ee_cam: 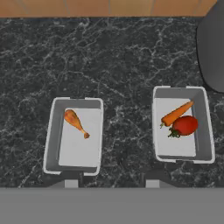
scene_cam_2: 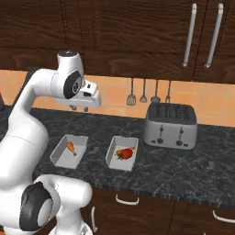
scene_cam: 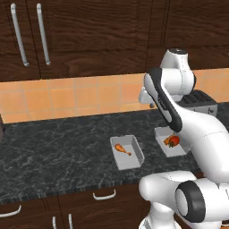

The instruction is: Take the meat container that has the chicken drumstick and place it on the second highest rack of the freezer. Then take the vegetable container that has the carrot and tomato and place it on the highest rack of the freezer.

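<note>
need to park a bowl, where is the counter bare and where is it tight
The widest bare stretch of counter lies left of the meat container. Another runs behind both containers up to the tiled backsplash. The strip between the meat container and the vegetable container is narrow. It is crowded between that container and the toaster.

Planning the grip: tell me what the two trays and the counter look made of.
Trays: likely matte grey plastic or metal, thin plain walls, paler floors. Counter: looks like dark polished stone, with white marble-like veining.
</note>
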